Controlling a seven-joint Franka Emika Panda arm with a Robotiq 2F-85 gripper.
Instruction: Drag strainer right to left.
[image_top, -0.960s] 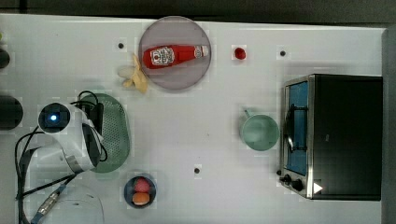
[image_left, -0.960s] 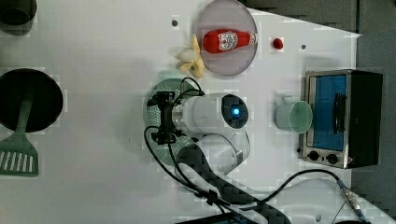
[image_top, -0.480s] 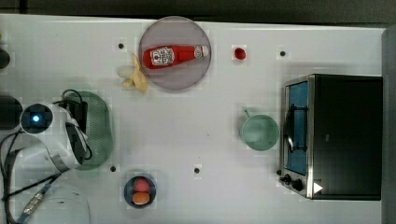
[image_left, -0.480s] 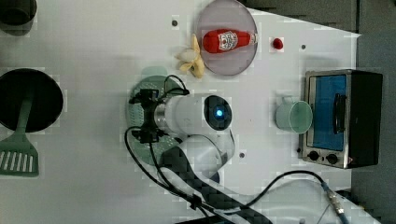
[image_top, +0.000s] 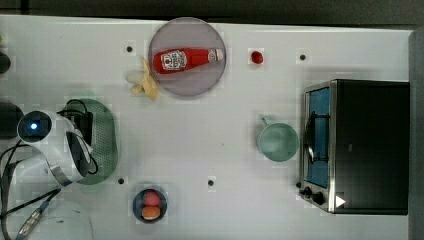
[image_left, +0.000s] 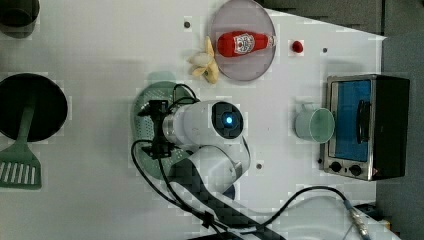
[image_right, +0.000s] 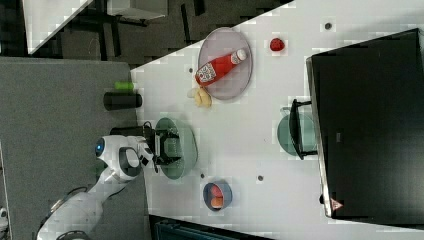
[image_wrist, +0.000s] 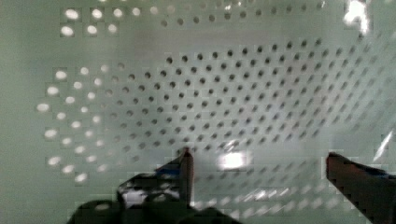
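Observation:
The pale sage-green strainer (image_top: 104, 142) lies at the top view's left, partly under my arm. It also shows in the left view (image_left: 145, 117) and the right view (image_right: 184, 150). My gripper (image_top: 82, 125) reaches down inside its bowl, seen too in the left view (image_left: 157, 131) and the right view (image_right: 165, 145). Up close, the wrist view shows the strainer's perforated floor (image_wrist: 210, 93) beneath the gripper (image_wrist: 261, 163). The gripper is open, its two dark fingertips (image_wrist: 186, 164) spread wide with nothing between them.
A green mug (image_top: 277, 141) stands beside a toaster oven (image_top: 360, 145) at the top view's right. A grey plate (image_top: 165, 35) holds a ketchup bottle (image_top: 186, 59), with a banana peel (image_top: 145, 82) next to it. A small fruit bowl (image_top: 150, 205) sits near the front. A black pan (image_left: 30, 107) and a spatula (image_left: 20, 170) lie at the left view's left.
Over the last second the arm and the strainer slid toward the top view's left. In the last half second they have barely moved.

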